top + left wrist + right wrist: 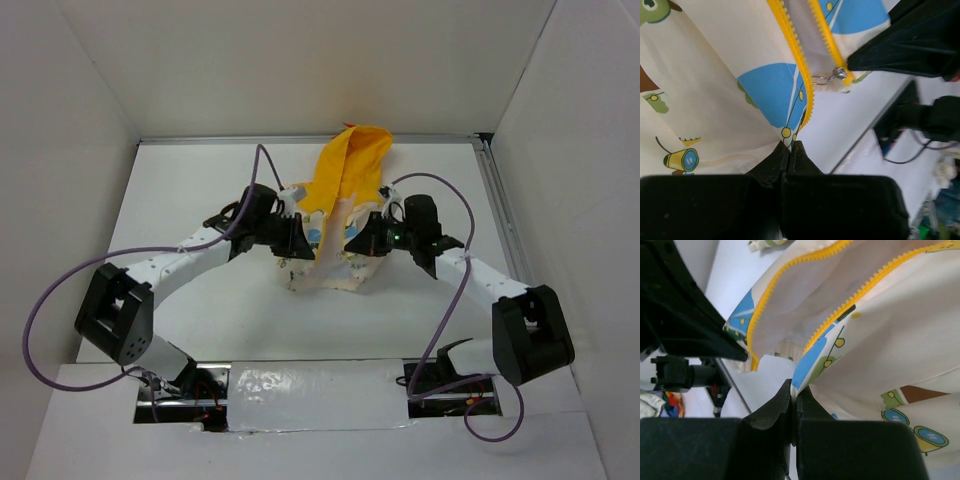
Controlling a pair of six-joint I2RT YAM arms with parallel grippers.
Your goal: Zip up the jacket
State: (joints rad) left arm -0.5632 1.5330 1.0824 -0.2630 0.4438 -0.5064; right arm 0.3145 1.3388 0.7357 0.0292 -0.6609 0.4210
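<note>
Jacket [325, 272] lies mid-table [230, 310], orange hood [355, 160] toward 12 o'clock, front unzipped. Left gripper [790, 150] is clamped on the hem corner beside the yellow zipper teeth [792, 55], on the jacket's 9 o'clock side. Right gripper [794, 391] is clamped on the opposite hem corner near the jacket's middle. Zipper pull [839, 74] sits low on the far row, with the two rows apart.

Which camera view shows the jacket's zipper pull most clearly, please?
The left wrist view: the zipper pull hangs off one yellow tooth row. The right wrist view shows only teeth; overhead it is too small.
</note>
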